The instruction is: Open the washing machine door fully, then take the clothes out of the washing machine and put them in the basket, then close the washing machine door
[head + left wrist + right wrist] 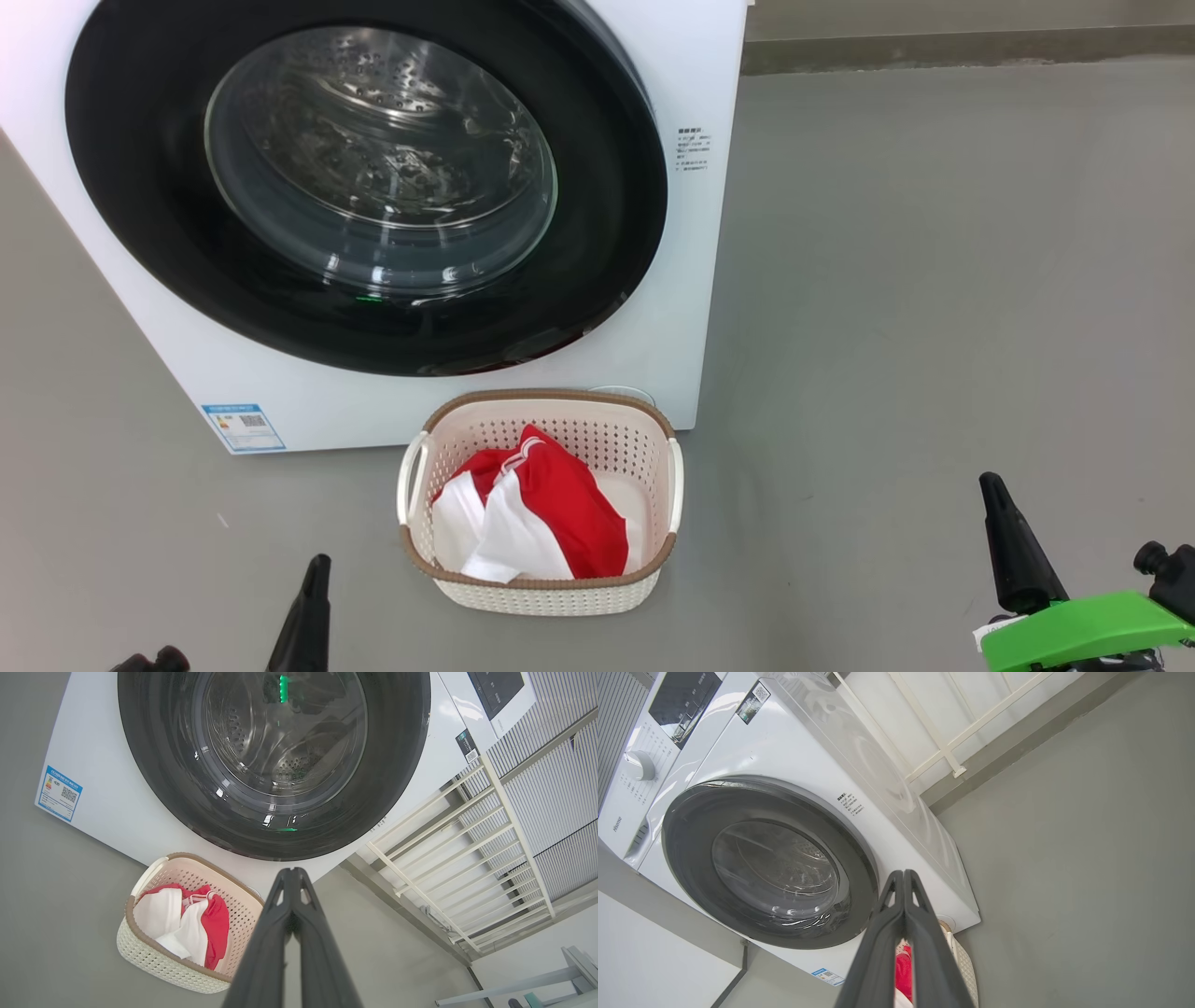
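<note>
Look at your left pincer point(292, 873): two long matte charcoal fingers point(266, 952), broad at the root and tapering to slim tips, each pierced near the tip by a small triangular window. Your right pincer point(903, 875) is built alike. Behind it you have a bright green plastic bracket point(1083, 630), a white tag point(994, 632) and a round black knob point(1150, 557).

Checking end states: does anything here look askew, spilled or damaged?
Nothing stands out. The door sits shut against the washer, the basket stands upright on the floor before it, and the clothes lie inside, none spilled.
</note>
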